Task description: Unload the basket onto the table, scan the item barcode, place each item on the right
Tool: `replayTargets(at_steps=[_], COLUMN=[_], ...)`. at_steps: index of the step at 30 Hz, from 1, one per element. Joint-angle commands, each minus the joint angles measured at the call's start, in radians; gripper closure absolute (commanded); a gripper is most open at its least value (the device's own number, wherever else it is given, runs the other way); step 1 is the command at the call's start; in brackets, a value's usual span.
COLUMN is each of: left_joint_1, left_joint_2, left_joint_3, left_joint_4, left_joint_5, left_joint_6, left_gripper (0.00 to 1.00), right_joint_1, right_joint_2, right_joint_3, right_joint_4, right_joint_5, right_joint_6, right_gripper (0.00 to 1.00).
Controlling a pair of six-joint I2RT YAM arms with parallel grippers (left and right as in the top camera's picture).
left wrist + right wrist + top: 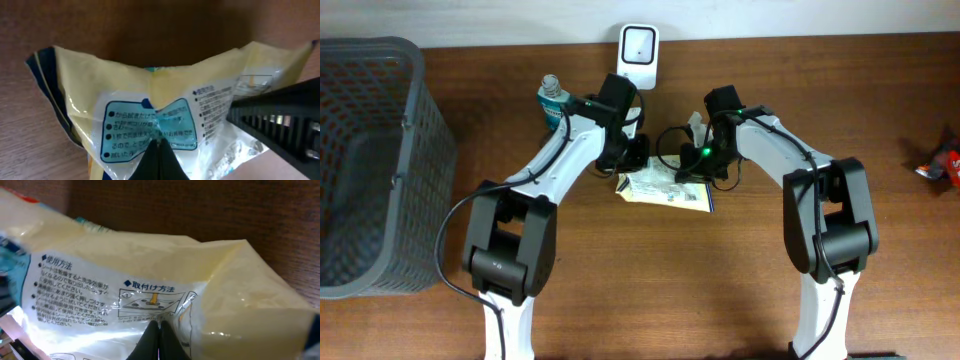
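The packet (150,265) is cream-yellow film printed in Japanese. In the right wrist view two headings read "使用方法" and "取付け方法", the second above a small line drawing. In the left wrist view a teal panel carries several lines of bulleted text too blurred to read with confidence. No barcode shows on the faces in view.

The packet lies on the table (720,270) between the two grippers, directly under their fingertips. The left gripper (159,146) is clamped, its tips meeting on the puckered film at the lower edge of the teal panel. The right gripper (159,327) is likewise closed, and it appears to pinch a fold of film beneath the drawing, though the contact sits at the frame's bottom edge.

Beyond the grippers, away from the robot, stands one white scanner (638,48). One bottle (552,98) with a teal body sits beside the left arm, on its outer side. One grey mesh basket (435,160) stands well to the left, and one red item (945,162) lies far to the right.
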Motion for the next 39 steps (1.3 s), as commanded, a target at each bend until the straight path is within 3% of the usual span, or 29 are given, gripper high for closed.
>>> replayTargets(at_steps=[1,5,9,11,13,15,20,22,23,26,28,30,33,35,39], left_joint_1=[0.002,0.002,0.003,0.003,0.003,0.0,-0.012,-0.01,-0.01,0.005,0.018,0.019,0.019,0.015,0.005], left_joint_2=[-0.01,-0.01,-0.02,-0.025,-0.025,-0.013,-0.006,-0.006,-0.006,-0.01,-0.011,-0.015,-0.017,-0.011,0.015], left_joint_3=[-0.08,-0.085,0.063,0.175,0.227,0.21,-0.008,-0.111,-0.155,-0.154,-0.08,0.038,0.191,0.192,0.109], left_joint_4=[0.06,-0.061,-0.211,-0.292,-0.283,-0.278,-0.137,-0.05,-0.017,-0.098,-0.182,-0.269,-0.298,-0.233,-0.069], left_joint_5=[-0.136,-0.475,-0.49,-0.416,-0.159,-0.045,-0.001,-0.057,-0.188,-0.534,-0.557,-0.528,-0.251,-0.063,-0.018], left_joint_6=[-0.004,-0.037,-0.038,-0.06,-0.059,-0.059,-0.016,-0.006,-0.006,-0.011,-0.038,-0.056,-0.047,-0.047,-0.048], left_gripper=[1.0,1.0,1.0,1.0,1.0,1.0,1.0,1.0,1.0,1.0,1.0,1.0,1.0,1.0,1.0], right_joint_1=[0.0,0.0,0.0,0.0,0.0,0.0,0.0,0.0,0.0,0.0,0.0,0.0,0.0,0.0,0.0], right_joint_2=[0.034,0.034,0.034,0.034,0.034,0.034,0.034,0.034,0.034,0.034,0.034,0.034,0.034,0.034,0.034], right_joint_3=[-0.037,-0.037,-0.037,-0.037,-0.037,-0.037,-0.037,-0.037,-0.037,-0.037,-0.037,-0.037,-0.037,-0.037,-0.037], right_joint_4=[-0.008,-0.006,-0.008,-0.007,-0.006,-0.007,-0.006,-0.006,-0.006,-0.007,-0.006,-0.007,-0.006,-0.006,-0.003], right_joint_5=[0.081,0.081,0.081,0.081,0.081,0.081,0.081,0.081,0.081,0.081,0.081,0.081,0.081,0.081,0.081], right_joint_6=[-0.003,-0.003,-0.003,-0.003,-0.003,-0.003,-0.003,-0.003,-0.003,-0.003,-0.003,-0.003,-0.003,-0.003,-0.003], right_gripper=[0.96,0.96,0.96,0.96,0.96,0.96,0.96,0.96,0.96,0.96,0.96,0.96,0.96,0.96,0.96])
